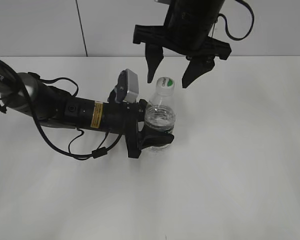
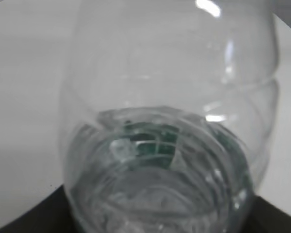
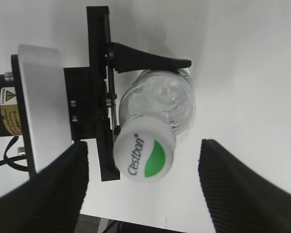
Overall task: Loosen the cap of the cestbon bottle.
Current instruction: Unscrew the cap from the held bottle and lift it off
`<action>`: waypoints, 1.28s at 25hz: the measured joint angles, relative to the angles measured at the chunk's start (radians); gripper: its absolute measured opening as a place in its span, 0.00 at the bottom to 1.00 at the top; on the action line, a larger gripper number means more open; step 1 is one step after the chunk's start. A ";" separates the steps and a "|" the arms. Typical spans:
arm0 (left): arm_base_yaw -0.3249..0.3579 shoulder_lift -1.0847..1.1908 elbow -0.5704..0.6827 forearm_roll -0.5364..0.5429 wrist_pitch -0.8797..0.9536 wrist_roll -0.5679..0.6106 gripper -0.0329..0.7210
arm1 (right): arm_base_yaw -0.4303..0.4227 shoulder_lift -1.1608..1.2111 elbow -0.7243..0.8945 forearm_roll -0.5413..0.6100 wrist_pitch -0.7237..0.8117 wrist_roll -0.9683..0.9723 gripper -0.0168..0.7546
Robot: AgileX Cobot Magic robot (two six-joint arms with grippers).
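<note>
In the exterior view the cestbon bottle (image 1: 160, 116) stands on the table (image 1: 230, 165), clamped at its body by the left hand (image 1: 157, 136), while the right hand (image 1: 173, 73) hangs spread wide around the cap (image 1: 165, 84) without touching it. The left wrist view shows only the bottle's clear wall, close up. The right wrist view looks down on the cap (image 3: 144, 154), midway between the parted fingers (image 3: 242, 191); judging by this, the approach is underway, and next comes lowering, closing and twisting.

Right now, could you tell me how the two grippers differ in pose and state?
The left gripper lies level above the table and is shut on the cestbon bottle; the right gripper hangs point-down from above, open, holding nothing. The left grips the bottle's body; the right's fingers flank the cap without touching it. Both are black.
</note>
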 joint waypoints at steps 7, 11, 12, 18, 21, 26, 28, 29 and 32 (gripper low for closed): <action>0.000 0.000 0.000 -0.001 0.000 0.000 0.59 | 0.000 0.016 -0.001 -0.004 0.000 -0.004 0.69; 0.000 0.000 0.000 -0.003 0.002 0.000 0.59 | 0.000 0.016 -0.001 -0.010 0.000 -0.008 0.59; 0.000 0.000 0.000 -0.003 0.002 0.000 0.59 | 0.000 0.016 -0.001 -0.012 0.000 -0.011 0.58; -0.001 0.000 0.000 -0.003 0.003 0.000 0.59 | 0.000 0.016 -0.001 -0.014 0.000 -0.026 0.55; -0.001 0.000 0.000 -0.004 0.003 0.000 0.59 | 0.000 0.016 -0.001 -0.014 0.001 -0.031 0.55; -0.002 0.000 0.000 -0.007 0.004 0.000 0.59 | 0.000 0.016 -0.001 -0.014 0.001 -0.034 0.55; -0.002 0.000 0.000 -0.010 0.006 0.000 0.59 | 0.000 0.016 -0.001 -0.014 0.001 -0.035 0.55; -0.002 0.000 0.000 -0.011 0.007 0.000 0.59 | 0.000 0.016 -0.001 -0.014 0.001 -0.035 0.55; -0.002 0.000 0.000 -0.013 0.007 0.000 0.59 | 0.000 0.016 -0.001 -0.014 0.001 -0.039 0.55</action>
